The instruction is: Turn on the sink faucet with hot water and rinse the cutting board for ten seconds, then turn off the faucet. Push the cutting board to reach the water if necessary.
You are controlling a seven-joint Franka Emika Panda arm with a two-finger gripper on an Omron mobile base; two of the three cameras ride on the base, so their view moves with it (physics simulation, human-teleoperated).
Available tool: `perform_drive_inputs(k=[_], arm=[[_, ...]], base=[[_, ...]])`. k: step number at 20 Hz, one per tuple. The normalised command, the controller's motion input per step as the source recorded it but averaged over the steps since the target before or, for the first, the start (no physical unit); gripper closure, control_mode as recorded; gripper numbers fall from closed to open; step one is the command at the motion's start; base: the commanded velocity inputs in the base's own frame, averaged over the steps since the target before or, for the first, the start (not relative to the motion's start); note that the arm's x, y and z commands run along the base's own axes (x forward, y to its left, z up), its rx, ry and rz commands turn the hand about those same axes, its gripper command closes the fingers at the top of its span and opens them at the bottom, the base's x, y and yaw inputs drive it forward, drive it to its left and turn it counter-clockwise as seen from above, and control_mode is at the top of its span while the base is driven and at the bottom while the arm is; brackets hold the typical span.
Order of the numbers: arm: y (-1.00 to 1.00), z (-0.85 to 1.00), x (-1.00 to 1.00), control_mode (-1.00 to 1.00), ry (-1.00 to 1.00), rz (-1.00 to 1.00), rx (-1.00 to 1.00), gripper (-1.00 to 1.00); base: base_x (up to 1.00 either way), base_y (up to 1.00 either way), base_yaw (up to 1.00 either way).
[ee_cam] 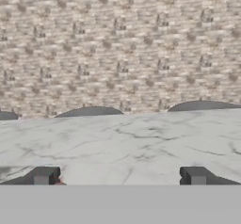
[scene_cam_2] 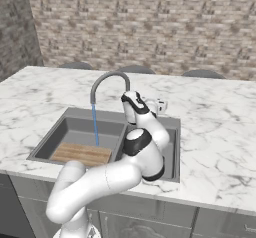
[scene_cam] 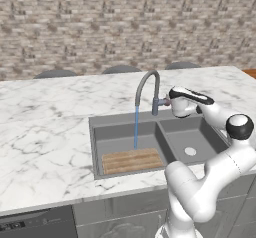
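Note:
The sink faucet (scene_cam: pixel 149 84) arches over the left basin of the sink (scene_cam: pixel 93 144). From its spout the water (scene_cam: pixel 136 127) falls as a thin blue stream. It ends right at the far edge of the cutting board (scene_cam: pixel 132 161), which lies flat at the front of that basin. In the right base view I also see the faucet (scene_cam_2: pixel 107 78), water (scene_cam_2: pixel 95 124) and board (scene_cam_2: pixel 81 153). My gripper (scene_cam: pixel 169 101) (scene_cam_2: pixel 153 104) is at the faucet's side lever, behind the divider. In the hand view the gripper (ee_cam: pixel 120 177) is open, with a reddish bit (ee_cam: pixel 59 183) by the left fingertip (ee_cam: pixel 45 176).
The right basin holds a round pale drain (scene_cam: pixel 190 151). White marble counter (scene_cam: pixel 45 132) surrounds the sink. Dark chair backs (scene_cam: pixel 55 73) rise behind its far edge, before a brick wall. A dark appliance front (scene_cam: pixel 35 224) sits below the counter at the left.

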Motion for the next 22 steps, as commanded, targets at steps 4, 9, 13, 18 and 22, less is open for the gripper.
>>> perform_drive_inputs(k=[4, 9, 13, 18, 22], arm=[[-0.48, -0.17, -0.21, -1.00, 0.02, 0.02, 0.00, -1.00], [-0.40, -0.12, -0.31, -1.00, 0.09, 0.01, 0.00, -1.00], [-0.36, -0.01, -0.40, -1.00, 0.13, 0.00, 0.00, -1.00], [-0.40, 0.00, -0.27, -1.00, 0.11, 0.00, 0.02, -1.00], [-0.28, 0.03, -0.04, -1.00, 0.13, 0.00, 0.05, -1.00]], base=[[0.00, 0.00, 0.00], [0.00, 0.00, 0.00], [0.00, 0.00, 0.00], [0.00, 0.00, 0.00], [0.00, 0.00, 0.00]])
